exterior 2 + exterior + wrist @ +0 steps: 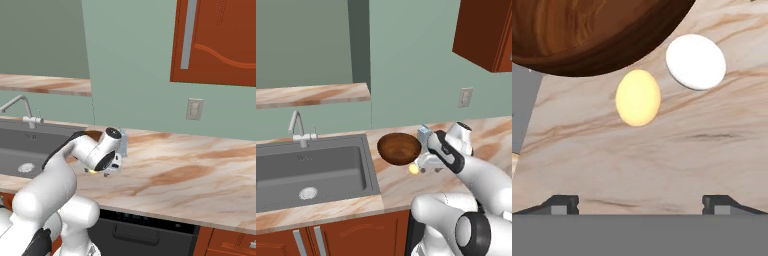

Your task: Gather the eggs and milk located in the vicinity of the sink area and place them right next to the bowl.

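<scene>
Sink [311, 170] sits at left in the marble worktop [401, 190], faucet [300, 129] behind it. Right of the sink: wooden bowl [399, 148]. Hand view: cream egg [638, 97] lies on the worktop just beside the bowl rim, white egg [696, 61] right next to it, apart from it. Milk carton [424, 134] stands behind, just right of the bowl, partly hidden by the arm. Claw [640, 204] hovers over the eggs, jaws spread wide, gripping nothing.
</scene>
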Controlling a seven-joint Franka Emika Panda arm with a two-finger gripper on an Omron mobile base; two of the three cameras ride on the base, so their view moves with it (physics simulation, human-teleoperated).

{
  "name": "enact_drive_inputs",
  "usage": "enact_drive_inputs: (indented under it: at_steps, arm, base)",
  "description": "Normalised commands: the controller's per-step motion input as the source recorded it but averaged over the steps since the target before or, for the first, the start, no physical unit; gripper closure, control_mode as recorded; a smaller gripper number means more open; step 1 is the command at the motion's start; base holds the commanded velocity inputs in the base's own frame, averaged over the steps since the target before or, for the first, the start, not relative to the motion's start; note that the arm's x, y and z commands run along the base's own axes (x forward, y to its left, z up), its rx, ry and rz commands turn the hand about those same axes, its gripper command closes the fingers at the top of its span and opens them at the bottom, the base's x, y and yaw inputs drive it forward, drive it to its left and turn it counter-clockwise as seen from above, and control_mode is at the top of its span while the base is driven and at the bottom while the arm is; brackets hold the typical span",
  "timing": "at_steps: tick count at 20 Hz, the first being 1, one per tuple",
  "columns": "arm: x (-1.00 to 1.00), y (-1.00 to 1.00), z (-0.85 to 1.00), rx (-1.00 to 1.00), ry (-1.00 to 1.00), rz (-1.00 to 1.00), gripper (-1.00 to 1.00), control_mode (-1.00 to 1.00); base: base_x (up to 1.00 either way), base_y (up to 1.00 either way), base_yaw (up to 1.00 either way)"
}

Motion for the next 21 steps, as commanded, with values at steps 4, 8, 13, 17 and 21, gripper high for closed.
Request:
enact_drive_inputs:
  at_steps: [4,8,13,17,21]
  arm:
    - [0.0,-0.07,0.85,-0.11,0.22,-0.13,-1.0,-1.0]
    - [-0.12,-0.05,0.79,-0.07,0.24,-0.11,-1.0,-1.0]
    - [-0.44,0.0,0.57,-0.03,0.16,-0.05,-1.0,-1.0]
    - [-0.75,0.0,0.16,0.0,0.0,0.0,-1.0,-1.0]
    - [-0.38,0.0,0.0,0.0,-0.02,0.0,-1.0,-1.0]
  base:
    - [0.0,0.0,0.0]
    - [0.0,0.0,0.0]
    - [0.0,0.0,0.0]
    - [0.0,0.0,0.0]
    - [0.0,0.0,0.0]
